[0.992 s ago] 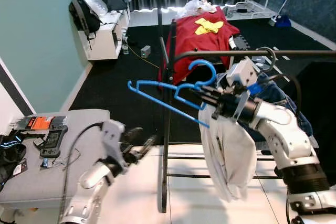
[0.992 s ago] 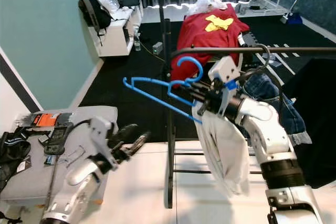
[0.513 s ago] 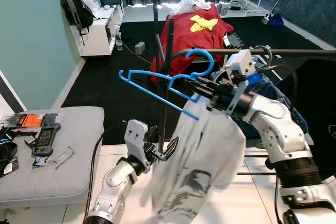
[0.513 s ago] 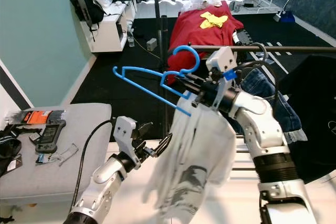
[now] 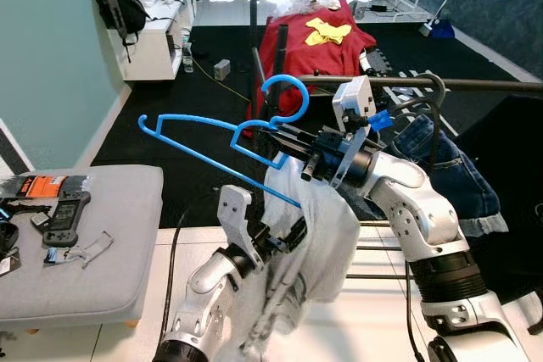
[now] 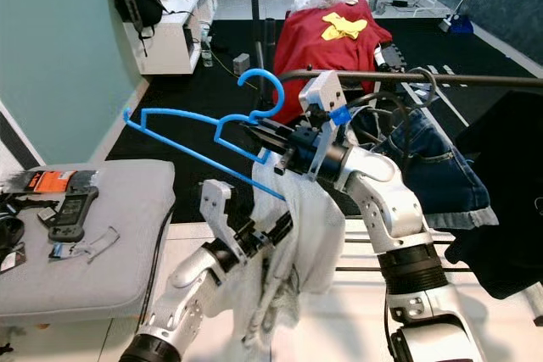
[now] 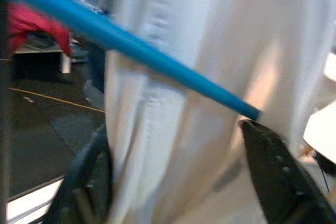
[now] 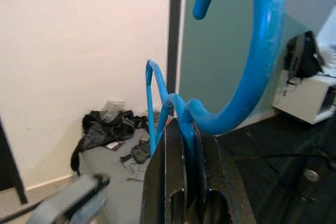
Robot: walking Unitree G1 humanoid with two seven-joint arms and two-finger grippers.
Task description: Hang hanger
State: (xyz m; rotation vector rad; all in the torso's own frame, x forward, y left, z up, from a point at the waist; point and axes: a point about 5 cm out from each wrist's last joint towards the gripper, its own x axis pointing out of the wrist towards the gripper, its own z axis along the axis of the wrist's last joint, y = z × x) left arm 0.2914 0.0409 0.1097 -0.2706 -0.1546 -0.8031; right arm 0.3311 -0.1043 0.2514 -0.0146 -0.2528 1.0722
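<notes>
My right gripper [image 5: 290, 143] is shut on a blue hanger [image 5: 222, 167] at the neck just below its hook [image 8: 262, 51]. The hanger is held up to the left of the black clothes rail [image 5: 441, 84], and its hook is off the rail. A white garment [image 5: 327, 226] is draped over the hanger's lower bar near the right gripper and hangs down. My left gripper [image 5: 284, 239] is raised against that cloth from below. In the left wrist view its fingers [image 7: 273, 182] stand wide apart, with the white garment [image 7: 210, 103] and the blue bar [image 7: 131, 40] between them.
Blue jeans [image 5: 445, 171] hang on the rail to the right, and a red shirt [image 5: 310, 44] lies behind it. A grey bench [image 5: 93, 252] with small items stands at the left. A black rack post [image 5: 254, 48] rises behind the hanger.
The left gripper moved from the left in to the white garment. The right gripper carried the hanger up and to the left, away from the rail. The camera also shifted.
</notes>
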